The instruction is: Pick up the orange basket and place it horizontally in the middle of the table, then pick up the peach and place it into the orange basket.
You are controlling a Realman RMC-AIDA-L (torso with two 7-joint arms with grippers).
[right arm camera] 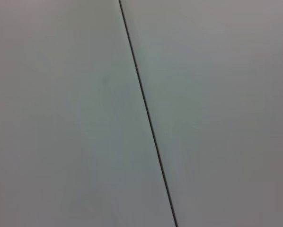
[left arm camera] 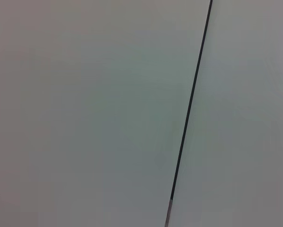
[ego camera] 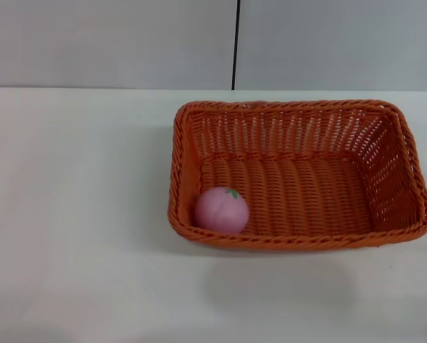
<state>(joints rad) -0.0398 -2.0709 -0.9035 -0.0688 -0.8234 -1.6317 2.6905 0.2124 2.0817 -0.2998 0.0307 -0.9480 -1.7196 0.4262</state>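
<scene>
White table (ego camera: 78, 214) is filling the head view, grey wall panels (ego camera: 106, 43) behind. Orange basket (ego camera: 299, 114), woven, braided rim, is sitting flat right of centre; pink peach (ego camera: 221, 210) is lying inside its near-left corner. Both wrist views are showing only wall panel (left arm camera: 84, 113) and dark seam (right arm camera: 146, 113); neither gripper visible, state unknown.

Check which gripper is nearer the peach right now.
Cannot tell: neither gripper appears in any view. The peach lies in the near-left corner of the orange basket; both wrist views show only a blank wall.
</scene>
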